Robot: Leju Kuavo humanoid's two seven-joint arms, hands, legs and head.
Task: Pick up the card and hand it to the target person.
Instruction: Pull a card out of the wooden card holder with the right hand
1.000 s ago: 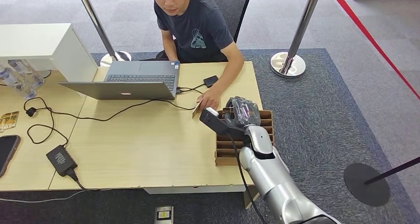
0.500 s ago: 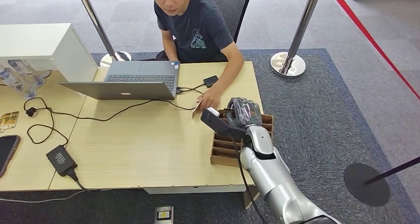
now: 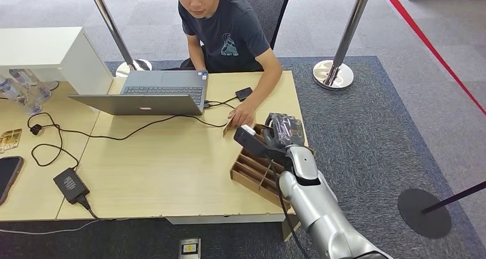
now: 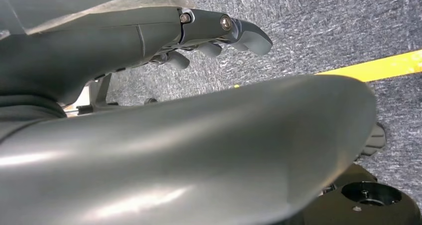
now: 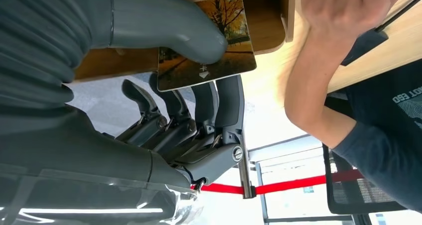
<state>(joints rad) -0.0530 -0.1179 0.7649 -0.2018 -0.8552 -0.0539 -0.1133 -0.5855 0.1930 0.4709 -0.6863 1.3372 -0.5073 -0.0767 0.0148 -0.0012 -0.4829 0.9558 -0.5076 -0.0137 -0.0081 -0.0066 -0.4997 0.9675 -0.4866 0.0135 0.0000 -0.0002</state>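
Right hand [image 3: 282, 130], lower centre-right of the head view, at the end of a silver arm rising from the bottom edge: holds a card [image 5: 206, 51] pinched between the thick thumb and the darker fingers [image 5: 226, 103], seen in the right wrist view as a card printed with autumn trees. Wooden slotted tray [image 3: 252, 170], directly beneath that hand, skewed at an angle on the right part of the surface [image 3: 172, 167]. Person's hand [image 3: 242, 117], just beyond the right hand toward the centre of the frame, resting on the surface with a second card [image 3: 228, 125] at its fingers. Left hand [image 4: 219, 33], upper part of the left wrist view, over grey carpet beside a yellow line: fingers curled in, nothing visible in them. Power adapter [image 3: 71, 185], lower left of the head view, with a black cable [image 3: 114, 136] running across the surface. Phone [image 3: 8, 177], far left edge. Open laptop [image 3: 152, 93], upper left centre. Person [image 3: 229, 32] in a dark shirt, seated at the top centre. Stanchion base [image 3: 332, 74], upper right, on the carpet.
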